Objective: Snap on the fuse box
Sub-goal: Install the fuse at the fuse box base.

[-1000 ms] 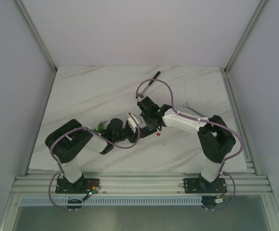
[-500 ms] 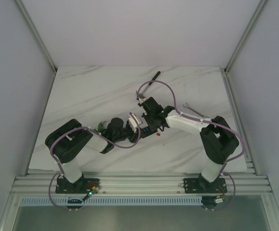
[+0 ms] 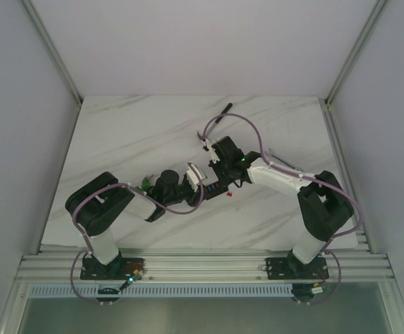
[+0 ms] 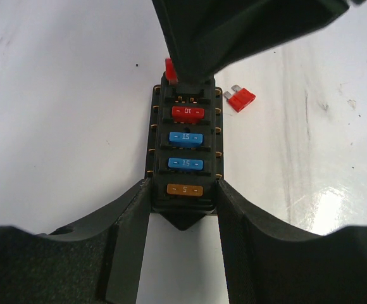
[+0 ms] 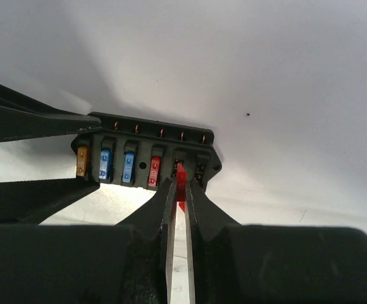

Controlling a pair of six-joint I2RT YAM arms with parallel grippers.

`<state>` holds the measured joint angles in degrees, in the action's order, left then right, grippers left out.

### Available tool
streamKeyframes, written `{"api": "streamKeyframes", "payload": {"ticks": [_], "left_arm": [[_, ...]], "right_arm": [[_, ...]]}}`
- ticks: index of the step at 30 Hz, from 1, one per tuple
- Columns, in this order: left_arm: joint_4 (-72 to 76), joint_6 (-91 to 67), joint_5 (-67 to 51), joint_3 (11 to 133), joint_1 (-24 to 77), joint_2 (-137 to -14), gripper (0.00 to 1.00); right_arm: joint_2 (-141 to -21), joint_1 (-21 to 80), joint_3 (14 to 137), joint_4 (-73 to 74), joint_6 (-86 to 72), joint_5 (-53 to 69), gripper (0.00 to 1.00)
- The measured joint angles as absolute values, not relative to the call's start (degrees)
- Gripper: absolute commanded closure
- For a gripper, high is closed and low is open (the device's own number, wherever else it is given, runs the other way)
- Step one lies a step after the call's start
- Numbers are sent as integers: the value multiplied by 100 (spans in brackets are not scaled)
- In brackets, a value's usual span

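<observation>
The fuse box (image 4: 183, 152) is sitting on the desk (image 4: 63, 95), clamped by its sides in the half-open left hand (image 4: 183, 193), while the right hand (image 5: 180, 190) is pinching a red fuse (image 5: 181, 177) narrowly over the far empty slot, where a tilted blade risks jamming or slipping free.

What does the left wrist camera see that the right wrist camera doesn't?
Only the left wrist view: a loose small red plastic fuse lying on the white table, and the numbers printed on the seated fuses. Clearer in the right wrist view: the right gripper pinching a second red fuse between its fingertips. Both: the black rectangular plastic fuse box with amber, blue, blue and red fuses in it, clamped by the left gripper.
</observation>
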<state>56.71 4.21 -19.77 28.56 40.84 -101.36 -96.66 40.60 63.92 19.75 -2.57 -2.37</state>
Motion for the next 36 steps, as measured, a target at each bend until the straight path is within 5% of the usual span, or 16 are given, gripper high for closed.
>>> {"api": "streamKeyframes", "payload": {"ticks": [36], "left_arm": [[5640, 419, -2080, 2867, 4082, -10136, 46]], "right_arm": [[-9640, 3903, 6187, 1914, -148, 200, 100]]}}
